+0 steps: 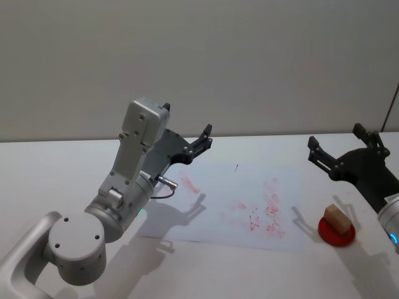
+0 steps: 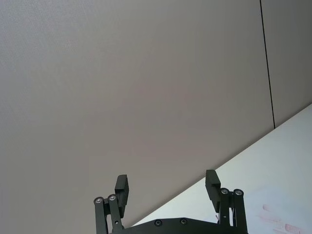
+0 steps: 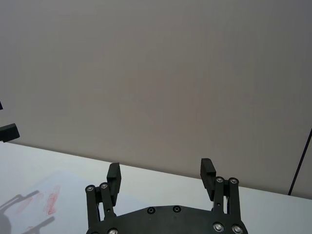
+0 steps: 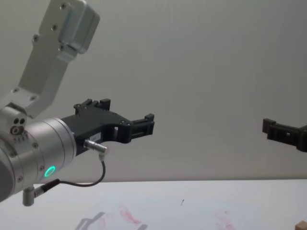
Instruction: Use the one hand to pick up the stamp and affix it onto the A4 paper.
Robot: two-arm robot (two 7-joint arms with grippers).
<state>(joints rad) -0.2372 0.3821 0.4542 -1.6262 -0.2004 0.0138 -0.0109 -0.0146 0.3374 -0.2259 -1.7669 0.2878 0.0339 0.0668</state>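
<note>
Over the far left corner of the A4 paper (image 1: 215,187) the left tool (image 1: 198,145) is held up off the desk (image 1: 62,165). Its jaws are spread wide and nothing is gripped. In the left wrist view both black fingers (image 2: 122,187) are seen well apart, with bare wall between them. A green light (image 4: 49,171) is lit on the left arm's silver wrist, and a dark cable (image 4: 91,182) is looped under it.

The paper is laid flat on the desk. Smudged red prints (image 1: 259,215) are spread over its right half, and a tiny dark mark (image 1: 237,167) is seen near its far edge.

Just past the paper's right edge, near its near right corner, the stamp (image 1: 336,217) is stood upright on a round red pad (image 1: 336,233), untouched.

Beyond the paper's far right corner the right tool (image 1: 336,138) is held in the air, above and behind the stamp and well apart from it. Its jaws are also opened wide and nothing is held. In the right wrist view its two fingers (image 3: 113,175) are seen far apart against the wall.
</note>
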